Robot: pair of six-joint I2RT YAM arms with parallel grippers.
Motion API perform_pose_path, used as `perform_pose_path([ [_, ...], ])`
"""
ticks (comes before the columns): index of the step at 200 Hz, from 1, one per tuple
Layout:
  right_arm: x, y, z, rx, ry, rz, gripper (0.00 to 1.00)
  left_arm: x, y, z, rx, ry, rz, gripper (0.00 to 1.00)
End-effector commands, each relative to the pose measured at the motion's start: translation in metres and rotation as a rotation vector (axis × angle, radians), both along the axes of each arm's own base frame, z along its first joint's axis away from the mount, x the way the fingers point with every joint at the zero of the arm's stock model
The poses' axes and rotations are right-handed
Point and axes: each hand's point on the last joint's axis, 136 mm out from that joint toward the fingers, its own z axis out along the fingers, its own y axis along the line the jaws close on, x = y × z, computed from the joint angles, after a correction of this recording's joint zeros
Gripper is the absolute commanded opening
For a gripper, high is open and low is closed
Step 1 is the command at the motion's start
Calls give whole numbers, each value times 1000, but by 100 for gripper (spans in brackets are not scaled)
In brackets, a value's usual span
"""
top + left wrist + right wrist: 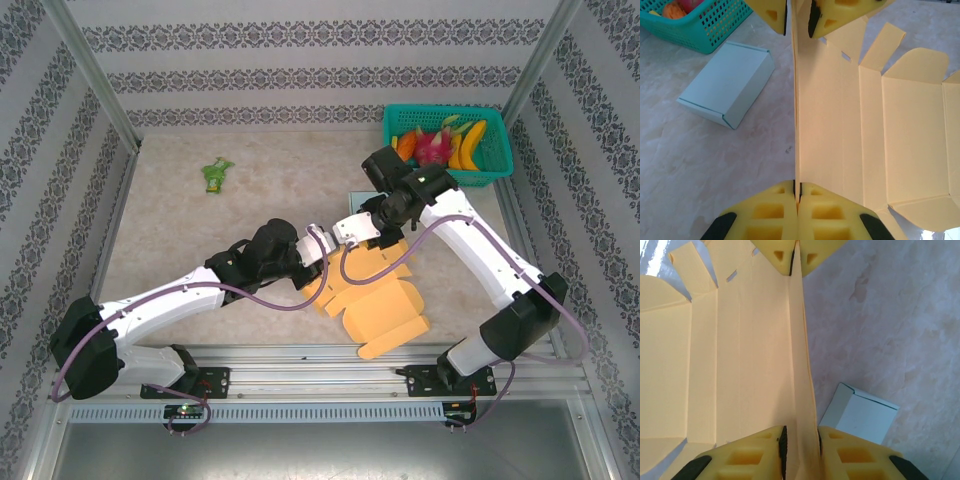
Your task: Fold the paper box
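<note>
Top external: one yellow paper box (390,310), one teal basket (490,175), one green item (215,175).

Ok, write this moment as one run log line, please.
paper box: side wall held up, not yet closed | left gripper: shut on wall | right gripper: closing on same wall

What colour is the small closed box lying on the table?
The small box is pale blue; left wrist view shows it best.
</note>
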Motion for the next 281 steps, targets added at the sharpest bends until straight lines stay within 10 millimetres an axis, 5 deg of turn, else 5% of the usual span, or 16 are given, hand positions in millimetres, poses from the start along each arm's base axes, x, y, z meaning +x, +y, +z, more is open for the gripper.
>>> perform_pose_path([
  [1, -6, 3, -8, -39, 32, 36, 22, 1, -4, 20, -50, -48, -23, 0],
  [65, -7, 6, -7, -35, 35, 32, 14, 0, -5, 21, -53, -46, -27, 0],
  [92, -6, 8, -7, -29, 37, 20, 1, 3, -4, 19, -47, -42, -8, 0],
  [112, -3, 6, -6, -13, 46, -8, 0, 5, 0, 21, -51, -52, 18, 8],
  [131, -1, 5, -2, 38, 64, -39, 0, 6, 7, 23, -69, -75, 52, 30],
  [151, 4, 4, 4, 95, 57, -68, 0, 7, 17, 27, -110, -104, 100, 42],
  [183, 15, 2, 17, 197, -8, -119, 0, 13, 48, 33, -211, -136, 280, 47],
  [217, 15, 11, 31, 374, -23, -175, 0, 16, 118, 42, -433, -118, 651, 54],
  [249, 17, 22, 46, 544, -27, -267, 0, 18, 171, 3, -506, 29, 903, 55],
  [281, 30, 19, 33, 597, -74, -497, 0, 22, 188, -40, -583, 216, 972, 54],
])
